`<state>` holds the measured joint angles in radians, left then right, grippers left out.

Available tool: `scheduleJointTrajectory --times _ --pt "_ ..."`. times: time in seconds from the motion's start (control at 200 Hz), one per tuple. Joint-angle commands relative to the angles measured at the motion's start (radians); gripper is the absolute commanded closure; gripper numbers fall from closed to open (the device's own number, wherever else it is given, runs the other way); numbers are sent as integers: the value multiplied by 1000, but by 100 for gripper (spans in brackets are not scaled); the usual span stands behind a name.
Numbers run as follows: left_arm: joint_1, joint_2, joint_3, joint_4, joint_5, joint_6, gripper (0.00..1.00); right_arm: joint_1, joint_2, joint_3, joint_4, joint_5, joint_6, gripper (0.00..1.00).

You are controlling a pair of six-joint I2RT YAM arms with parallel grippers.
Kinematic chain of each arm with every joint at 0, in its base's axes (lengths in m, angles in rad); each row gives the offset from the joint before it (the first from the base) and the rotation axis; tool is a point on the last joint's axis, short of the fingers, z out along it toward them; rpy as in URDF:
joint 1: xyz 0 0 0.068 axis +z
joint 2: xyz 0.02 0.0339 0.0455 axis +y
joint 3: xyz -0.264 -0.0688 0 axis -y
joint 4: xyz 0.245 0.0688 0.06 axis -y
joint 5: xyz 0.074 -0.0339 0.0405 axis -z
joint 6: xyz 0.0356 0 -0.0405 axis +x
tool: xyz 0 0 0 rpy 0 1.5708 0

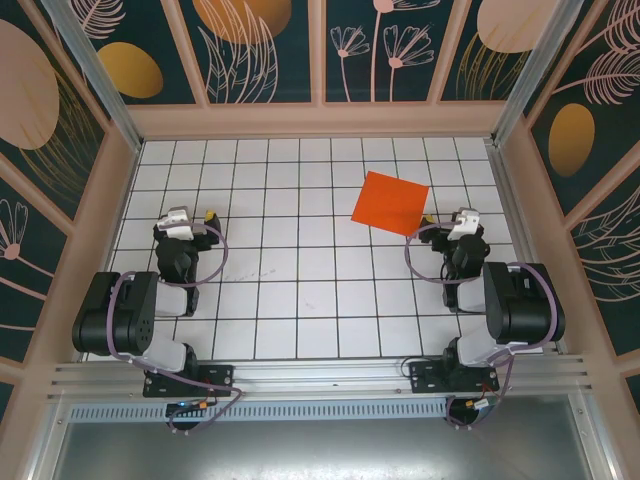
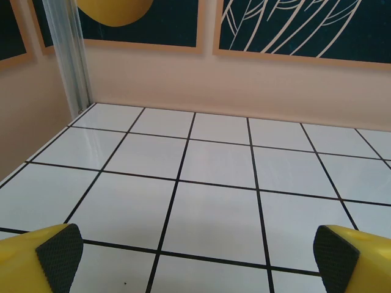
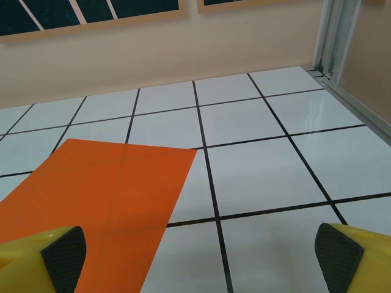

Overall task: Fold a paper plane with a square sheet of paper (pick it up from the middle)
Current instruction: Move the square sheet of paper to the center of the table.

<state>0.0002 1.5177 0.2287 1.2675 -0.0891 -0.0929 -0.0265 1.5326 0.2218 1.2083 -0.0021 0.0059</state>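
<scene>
My surface (image 2: 214, 165) is glossy white, smooth, ruled with thin black lines, with a soft sheen near the metal corner post (image 2: 70, 55). The square sheet of paper (image 3: 104, 195) is thin, matt orange-red paper with faint crease lines. On my left end effector (image 2: 197, 256) and right end effector (image 3: 198, 259) the fingers (image 3: 360, 256) are smooth yellow plastic with dark, finely textured pads (image 2: 59, 255)
</scene>
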Motion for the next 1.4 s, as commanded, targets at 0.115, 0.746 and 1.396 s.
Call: scheduleJointTrajectory --times 0.115,0.746,1.396 --pt "6 4 6 13 6 14 1 -9 9 15 31 -24 6 1" --pt "6 -17 -11 32 -25 1 1 -8 -39 23 -18 -10 10 1" --pt "6 -422 329 -1047 -50 -434 1 185 -2 689 -1151 -76 515 1"
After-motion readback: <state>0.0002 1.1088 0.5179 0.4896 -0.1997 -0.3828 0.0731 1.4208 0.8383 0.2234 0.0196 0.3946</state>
